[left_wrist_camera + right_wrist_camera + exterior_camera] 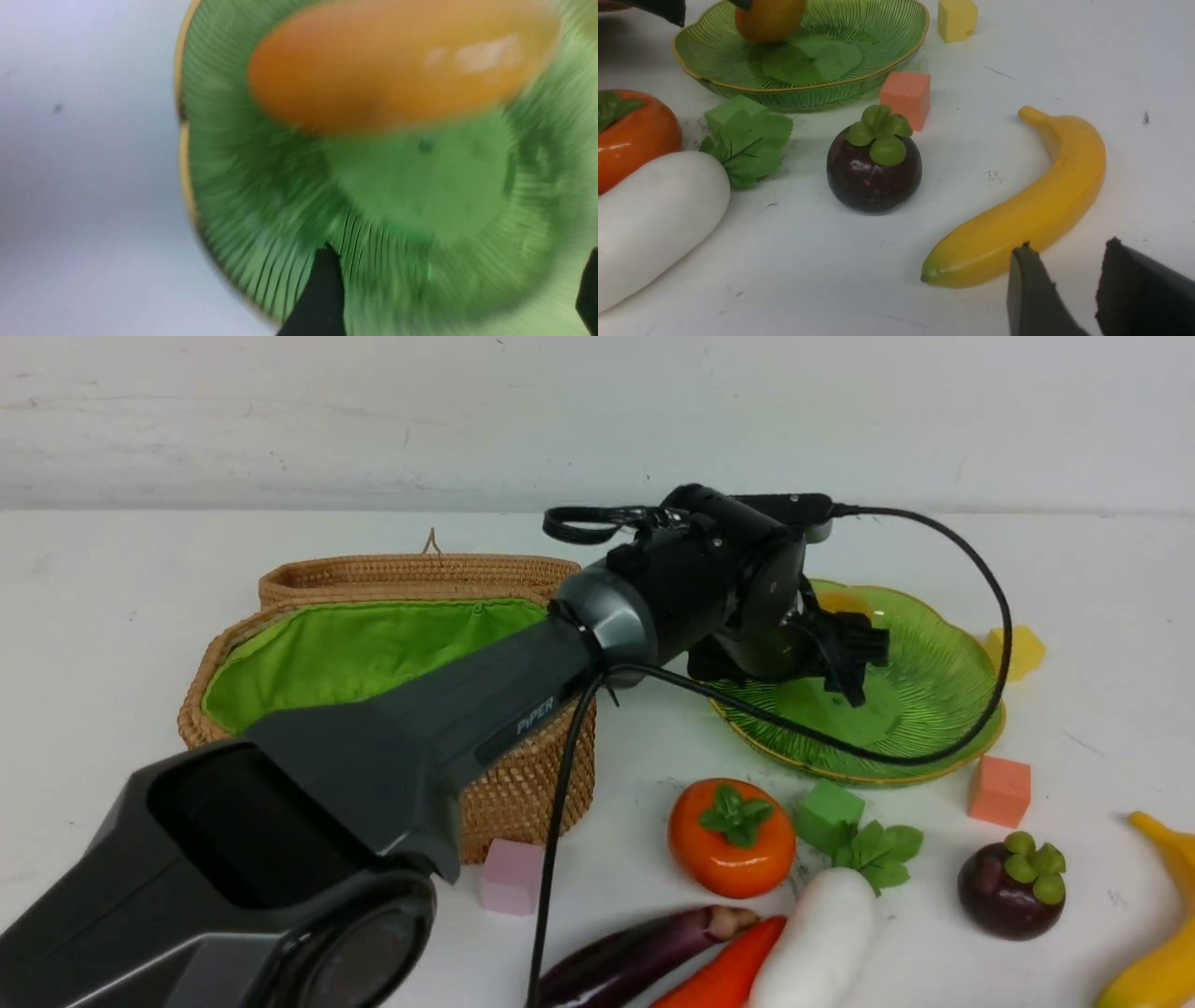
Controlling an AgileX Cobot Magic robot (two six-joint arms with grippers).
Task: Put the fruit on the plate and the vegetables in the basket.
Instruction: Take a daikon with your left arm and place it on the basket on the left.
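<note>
While the mango (pixel 768 21) lies on the plate (pixel 878 37), left jaws wide apart over it, right jaws narrow, empty, near banana (pixel 1041 200).

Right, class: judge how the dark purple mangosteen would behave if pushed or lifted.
The mangosteen looks round, so a push would probably roll it. Its glossy skin may slip between jaws. The hard-looking shine suggests a rigid shell, likely keeping its shape when squeezed.
</note>
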